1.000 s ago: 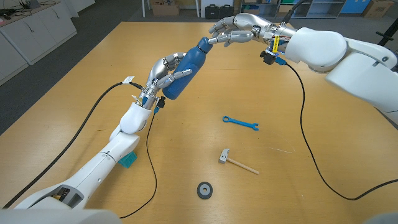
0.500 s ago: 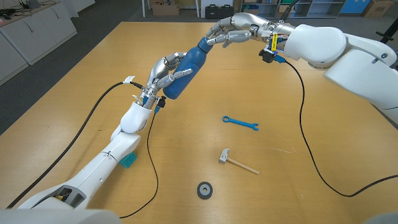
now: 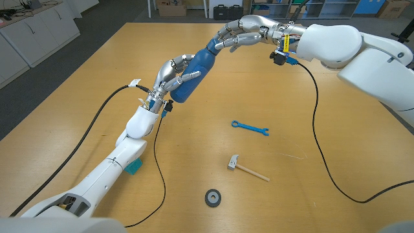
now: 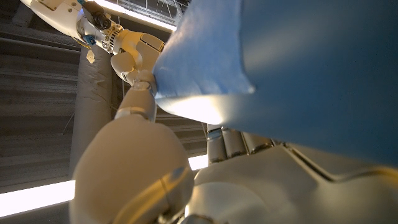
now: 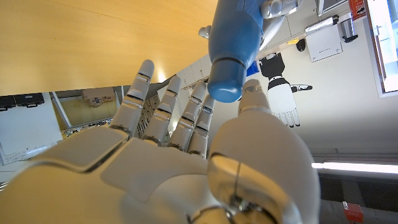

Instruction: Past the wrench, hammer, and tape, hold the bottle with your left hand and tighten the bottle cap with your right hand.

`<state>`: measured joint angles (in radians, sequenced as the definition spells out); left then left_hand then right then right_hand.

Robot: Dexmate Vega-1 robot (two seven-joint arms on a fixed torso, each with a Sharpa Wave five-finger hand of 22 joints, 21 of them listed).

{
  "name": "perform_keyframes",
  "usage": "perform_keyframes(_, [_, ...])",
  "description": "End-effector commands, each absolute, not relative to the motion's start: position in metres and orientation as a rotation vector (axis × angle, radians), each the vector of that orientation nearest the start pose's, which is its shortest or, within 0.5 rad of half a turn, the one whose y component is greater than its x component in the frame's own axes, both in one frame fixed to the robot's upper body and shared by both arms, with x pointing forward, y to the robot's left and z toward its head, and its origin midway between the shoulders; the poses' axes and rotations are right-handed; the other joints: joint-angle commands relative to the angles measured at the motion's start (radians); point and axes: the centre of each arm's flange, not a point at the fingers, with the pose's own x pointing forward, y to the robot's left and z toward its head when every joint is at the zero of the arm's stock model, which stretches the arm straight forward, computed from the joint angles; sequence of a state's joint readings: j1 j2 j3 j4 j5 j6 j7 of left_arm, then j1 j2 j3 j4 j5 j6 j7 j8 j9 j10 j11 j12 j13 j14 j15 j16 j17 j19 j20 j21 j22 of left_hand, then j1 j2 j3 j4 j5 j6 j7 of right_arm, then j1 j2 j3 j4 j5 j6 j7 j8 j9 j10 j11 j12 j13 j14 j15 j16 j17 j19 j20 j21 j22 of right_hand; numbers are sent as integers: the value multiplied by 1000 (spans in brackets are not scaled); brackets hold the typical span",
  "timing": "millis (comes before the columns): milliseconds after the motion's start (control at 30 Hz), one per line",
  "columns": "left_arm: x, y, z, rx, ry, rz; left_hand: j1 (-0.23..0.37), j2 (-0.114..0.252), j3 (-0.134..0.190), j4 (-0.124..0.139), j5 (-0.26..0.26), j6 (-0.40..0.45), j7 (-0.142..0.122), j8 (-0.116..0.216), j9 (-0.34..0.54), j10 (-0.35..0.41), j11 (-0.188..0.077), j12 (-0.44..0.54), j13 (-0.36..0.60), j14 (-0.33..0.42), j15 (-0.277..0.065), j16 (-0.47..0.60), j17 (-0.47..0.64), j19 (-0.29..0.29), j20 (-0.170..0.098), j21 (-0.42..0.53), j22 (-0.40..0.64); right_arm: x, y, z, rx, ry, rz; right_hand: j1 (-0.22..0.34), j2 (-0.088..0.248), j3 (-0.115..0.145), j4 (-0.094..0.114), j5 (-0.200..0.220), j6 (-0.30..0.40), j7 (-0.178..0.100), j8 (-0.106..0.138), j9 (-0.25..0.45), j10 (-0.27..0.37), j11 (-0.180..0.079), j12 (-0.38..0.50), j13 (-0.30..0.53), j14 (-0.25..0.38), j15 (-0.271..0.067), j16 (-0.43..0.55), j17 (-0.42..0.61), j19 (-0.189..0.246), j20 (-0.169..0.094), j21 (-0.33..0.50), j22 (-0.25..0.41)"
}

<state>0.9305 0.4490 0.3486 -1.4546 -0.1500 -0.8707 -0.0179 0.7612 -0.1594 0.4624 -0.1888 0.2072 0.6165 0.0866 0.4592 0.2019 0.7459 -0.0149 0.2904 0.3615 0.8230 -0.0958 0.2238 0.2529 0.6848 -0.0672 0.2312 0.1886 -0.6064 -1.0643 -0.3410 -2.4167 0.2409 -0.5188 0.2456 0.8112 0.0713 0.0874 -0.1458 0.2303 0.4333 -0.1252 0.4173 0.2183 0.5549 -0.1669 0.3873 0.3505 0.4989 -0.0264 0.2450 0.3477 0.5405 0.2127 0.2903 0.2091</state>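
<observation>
My left hand (image 3: 171,73) grips the smooth, rounded blue bottle (image 3: 193,72), tilted above the wooden desk (image 3: 97,97), well beyond the wrench (image 3: 250,127). My right hand (image 3: 240,33) holds its metal fingers (image 5: 163,112) extended at the bottle cap (image 5: 225,87).

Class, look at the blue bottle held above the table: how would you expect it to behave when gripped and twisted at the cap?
The blue bottle looks rigid: it keeps its shape in the left hand. Its smooth, rounded body may slip or turn when the right hand twists the cap. Laid down, it would probably roll.
</observation>
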Motion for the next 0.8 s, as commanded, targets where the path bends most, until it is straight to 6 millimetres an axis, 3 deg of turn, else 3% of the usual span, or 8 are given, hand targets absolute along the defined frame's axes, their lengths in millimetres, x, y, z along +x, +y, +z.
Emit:
perform_keyframes(33, [531,203,17,309,-1268,-365,206,213,21,22,6,235,-221,8,4,172,-161,4,5,6,-143,4,5,-1,-135,0,3,408,-172,195,-1121,-759,365,4,-5,3,2,-2,-1,-1,-5,3,-4,-2,-6,-2,2,6,0,-3,10,-1,6,0])
perform_keyframes(267, [531,203,17,308,-1270,-366,206,215,21,22,6,235,-221,8,4,172,-160,3,6,6,-143,4,6,-1,-134,0,3,410,-170,195,-1134,-750,352,29,5,21,-5,1,60,-24,5,0,60,-26,-2,-30,37,-14,7,-21,28,-11,11,-1])
perform_keyframes(633, [528,204,17,310,-1274,-362,206,218,20,23,6,235,-221,8,4,171,-162,1,7,10,-143,5,7,-1,-134,0,3,411,-169,192,-1145,-745,330,63,13,40,-16,5,77,-51,0,-2,78,-42,-12,-49,42,-22,6,-31,36,-18,12,-2])
perform_keyframes(767, [527,204,17,313,-1272,-364,205,219,19,23,6,236,-218,8,4,172,-161,1,8,10,-143,5,7,0,-134,0,3,411,-169,191,-1129,-747,312,77,17,50,-13,7,139,-70,14,-4,131,-47,-7,-67,77,-43,18,-39,59,-37,19,-3])
perform_keyframes(800, [527,203,17,314,-1270,-364,205,219,19,23,6,235,-218,8,4,172,-160,1,8,10,-143,5,7,0,-134,0,3,411,-169,191,-1128,-747,306,87,24,58,-10,9,189,-76,28,-5,178,-49,-2,-80,109,-55,30,-42,70,-47,23,-4])
